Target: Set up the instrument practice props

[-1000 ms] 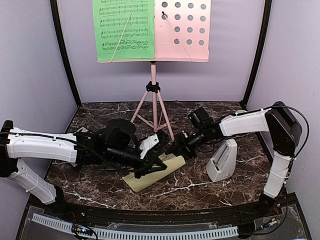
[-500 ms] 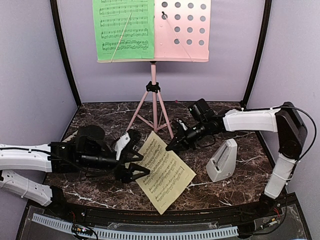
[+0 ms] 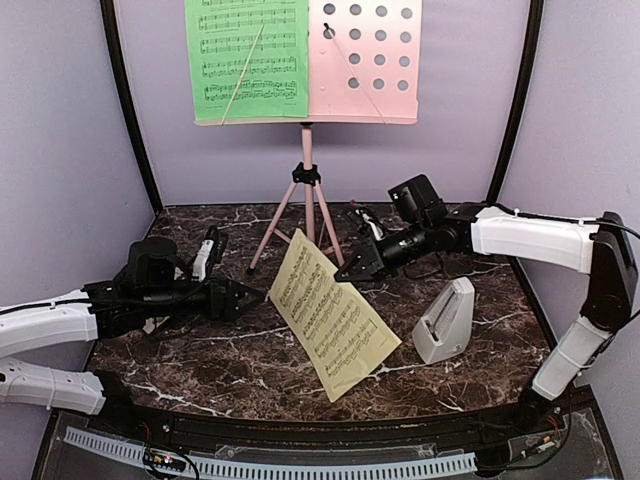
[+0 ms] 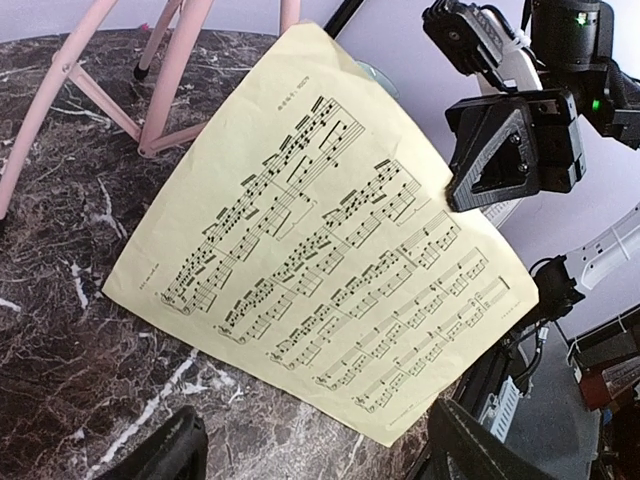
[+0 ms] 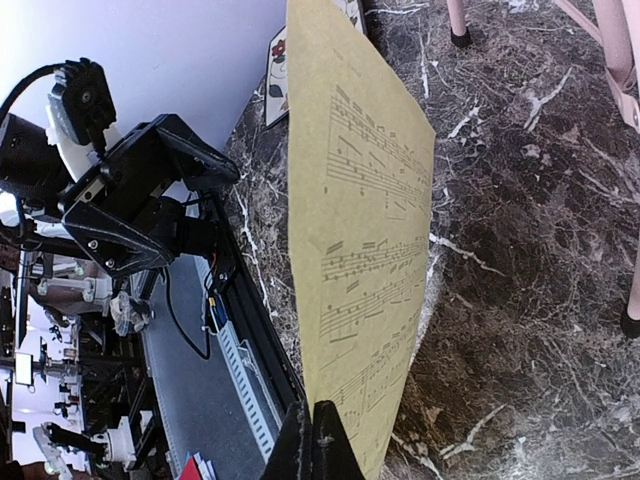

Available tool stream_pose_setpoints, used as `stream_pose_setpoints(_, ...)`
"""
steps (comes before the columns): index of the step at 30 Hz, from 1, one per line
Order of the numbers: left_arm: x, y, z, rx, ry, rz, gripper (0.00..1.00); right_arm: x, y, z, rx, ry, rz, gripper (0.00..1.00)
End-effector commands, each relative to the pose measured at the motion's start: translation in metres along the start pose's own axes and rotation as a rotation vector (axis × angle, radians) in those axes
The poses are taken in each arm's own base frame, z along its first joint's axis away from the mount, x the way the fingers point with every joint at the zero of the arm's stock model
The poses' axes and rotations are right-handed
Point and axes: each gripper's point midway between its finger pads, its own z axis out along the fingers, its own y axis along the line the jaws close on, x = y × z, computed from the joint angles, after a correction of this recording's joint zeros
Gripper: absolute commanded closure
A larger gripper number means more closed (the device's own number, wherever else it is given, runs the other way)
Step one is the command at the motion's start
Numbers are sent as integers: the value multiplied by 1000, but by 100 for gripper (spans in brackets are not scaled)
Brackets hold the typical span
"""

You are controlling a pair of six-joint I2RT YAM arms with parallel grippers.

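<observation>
Pale yellow music sheet (image 3: 330, 320): one item, now in transit. A second ago I had it held up above the marble table (image 3: 200, 370) with both arms crowded over it and the left jaws clamped on it. Since then it has changed hands.

Left gripper (image 3: 240, 297): fingers spread wide and holding nothing. It has drawn back to the left and now faces the printed side, apart from the paper.

Right gripper (image 3: 347, 271): fingers pressed together on the sheet's upper right edge. It was half-open a second ago. Its wrist view shows the paper at a steep slant, rising straight out of the closed tips.

Position of the sheet: tilted up on end between the two arms, in front of the legs of the pink music stand (image 3: 307, 180). Most of it hangs below and left of the right gripper. Its lowest corner sits down at the table near the front edge; I cannot tell whether it touches.

Reading for the task: I judge the handover done, so the right arm alone carries it.

- Green music sheet (image 3: 248, 60): already on the left half of the stand's desk.
- Right half of the desk: bare holes, the likely slot for the yellow sheet.
- Grey metronome (image 3: 445, 322): on the table, well right of the sheet.
</observation>
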Motion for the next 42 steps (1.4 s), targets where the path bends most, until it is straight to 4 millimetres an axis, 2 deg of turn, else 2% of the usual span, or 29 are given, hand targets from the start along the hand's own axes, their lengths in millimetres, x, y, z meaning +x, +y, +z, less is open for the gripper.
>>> stream_pose_setpoints(1, -4, -11, 2, 68, 7, -46, 22, -7, 15, -7, -14, -26, -99, 100)
stream_pose_setpoints(3, -4, -13, 2, 102, -17, -68, 22, -6, 15, -6, -23, -26, -104, 100)
stream_pose_setpoints(4, -3, -14, 3, 114, -21, -77, 22, -10, 27, -15, -37, -53, -132, 100)
stream_pose_setpoints(7, -4, -16, 5, 132, -31, -80, 22, -15, 34, -21, -45, -92, -149, 100)
stream_pose_setpoints(16, -1, -9, 6, 117, -55, -93, 22, -17, 52, -32, -93, -121, -172, 100)
stream_pose_setpoints(21, 14, 0, 4, 122, -80, -117, 21, -25, 84, -46, -156, -159, -250, 100)
stream_pose_setpoints(24, 16, 3, -1, 122, -115, -92, 20, -31, 102, -55, -168, -193, -303, 100)
stream_pose_setpoints(28, 9, -3, -6, 151, -161, -32, 19, -35, 125, -62, -194, -216, -362, 100)
stream_pose_setpoints(36, 0, -19, -2, 259, -214, -22, 18, -39, 175, -84, -256, -245, -479, 100)
stream_pose_setpoints(42, -19, -40, -8, 348, -269, 35, 18, -41, 198, -105, -242, -274, -556, 100)
